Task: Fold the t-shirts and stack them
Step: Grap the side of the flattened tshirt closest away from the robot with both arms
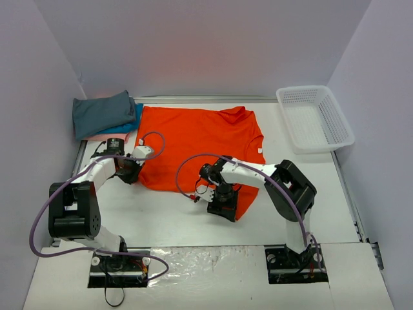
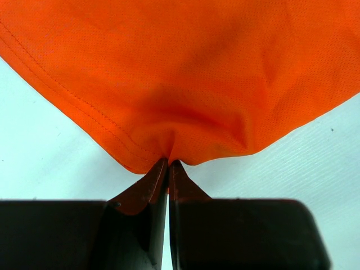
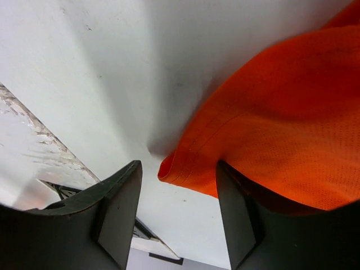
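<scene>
A bright orange t-shirt (image 1: pixel 193 135) lies spread on the white table, collar toward the right. My left gripper (image 1: pixel 133 169) is shut on its near left corner; in the left wrist view the fingertips (image 2: pixel 169 163) pinch the puckered hem of the orange cloth (image 2: pixel 191 73). My right gripper (image 1: pixel 222 205) sits low over the shirt's near right corner. Its jaws stand open in the right wrist view (image 3: pixel 177 177), and a curled corner of the orange cloth (image 3: pixel 270 129) lies loose between them. Folded t-shirts are stacked at the back left: dark grey-teal (image 1: pixel 102 113) on bright blue (image 1: pixel 133 121) and pale pink (image 1: pixel 103 136).
A white mesh basket (image 1: pixel 316 119) stands at the back right. Pale walls close in the left, back and right sides. A taped seam (image 3: pixel 34 132) at the table's near edge shows beyond the right gripper's fingers.
</scene>
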Robot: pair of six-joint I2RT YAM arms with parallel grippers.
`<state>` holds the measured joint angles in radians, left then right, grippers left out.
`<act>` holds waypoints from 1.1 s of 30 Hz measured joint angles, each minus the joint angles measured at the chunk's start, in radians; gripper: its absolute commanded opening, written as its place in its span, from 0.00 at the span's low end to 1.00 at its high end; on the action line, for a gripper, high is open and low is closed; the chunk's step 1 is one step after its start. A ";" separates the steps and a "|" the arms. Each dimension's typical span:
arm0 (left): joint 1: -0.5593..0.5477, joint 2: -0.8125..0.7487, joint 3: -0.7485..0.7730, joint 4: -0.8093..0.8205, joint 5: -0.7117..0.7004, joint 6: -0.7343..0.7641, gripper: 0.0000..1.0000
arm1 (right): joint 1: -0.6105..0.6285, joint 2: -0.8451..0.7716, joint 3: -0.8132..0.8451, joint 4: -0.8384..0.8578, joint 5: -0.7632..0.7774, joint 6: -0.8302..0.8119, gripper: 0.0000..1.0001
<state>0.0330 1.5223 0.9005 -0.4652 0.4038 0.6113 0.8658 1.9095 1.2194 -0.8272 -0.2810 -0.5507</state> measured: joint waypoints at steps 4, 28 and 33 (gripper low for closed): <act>0.000 0.000 -0.002 0.000 0.000 0.000 0.02 | 0.000 0.000 -0.009 -0.003 0.016 0.000 0.40; -0.048 -0.163 -0.006 -0.176 0.053 0.023 0.02 | -0.337 -0.299 -0.100 -0.092 0.050 -0.117 0.00; -0.098 -0.190 -0.006 -0.246 0.067 0.040 0.02 | -0.387 -0.338 -0.084 -0.173 -0.002 -0.168 0.00</act>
<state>-0.0647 1.3327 0.8944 -0.7113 0.4709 0.6510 0.4789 1.5719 1.1358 -1.0000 -0.2832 -0.7189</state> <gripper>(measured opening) 0.031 0.007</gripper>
